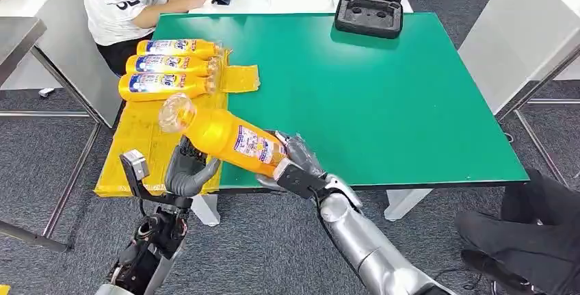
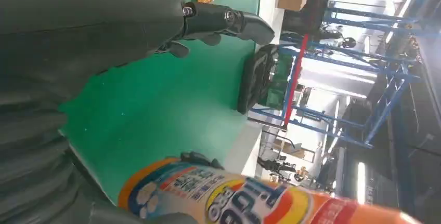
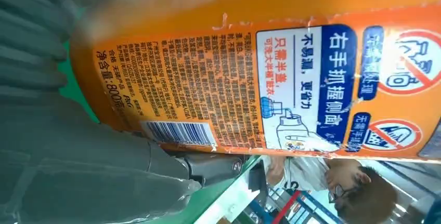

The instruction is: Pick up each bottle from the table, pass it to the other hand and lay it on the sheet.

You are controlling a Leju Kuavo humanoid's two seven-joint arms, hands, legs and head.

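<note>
Overhead, a green worktop stands on grey carpet, with a black case at its far edge, a seated person beyond the far left corner and a yellow sheet along the left side carrying three laid-down orange bottles. The right hand grips the base of a fourth orange detergent bottle, tilted with its cap up over the sheet's near end. The left hand sits just under the bottle's middle, its fingers spread apart and holding nothing.

Robotics lab: blue steel racks, grey carpet, white desks
</note>
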